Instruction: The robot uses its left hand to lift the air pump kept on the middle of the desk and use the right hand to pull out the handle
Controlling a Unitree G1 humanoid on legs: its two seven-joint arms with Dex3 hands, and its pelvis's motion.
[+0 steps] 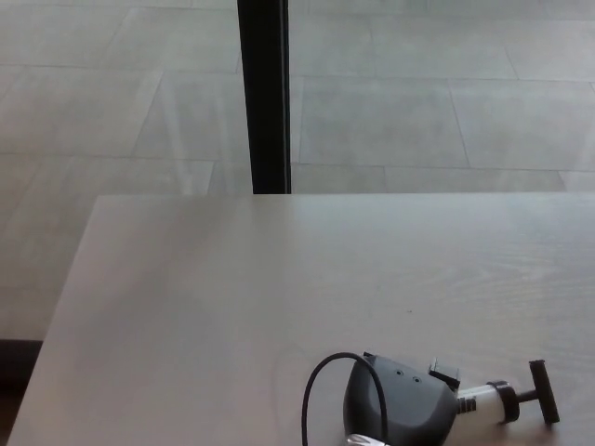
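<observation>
At the bottom edge of the head view lies the air pump (483, 401), a white cylinder with a black T-handle (543, 391) pointing right. My left hand (398, 404), dark and rounded, covers the pump's left end, and its fingers (444, 374) are curled over the body. The pump is tilted, with its handle end a little higher. A thin black cable (311, 395) loops out from the hand's left side. The handle sits pushed in close to the pump's black collar. My right hand does not show.
The pale wooden desk (232, 279) stretches away from the pump, its far edge running across the middle of the picture. Behind it stands a black vertical post (263, 93) on a grey tiled floor (418, 111).
</observation>
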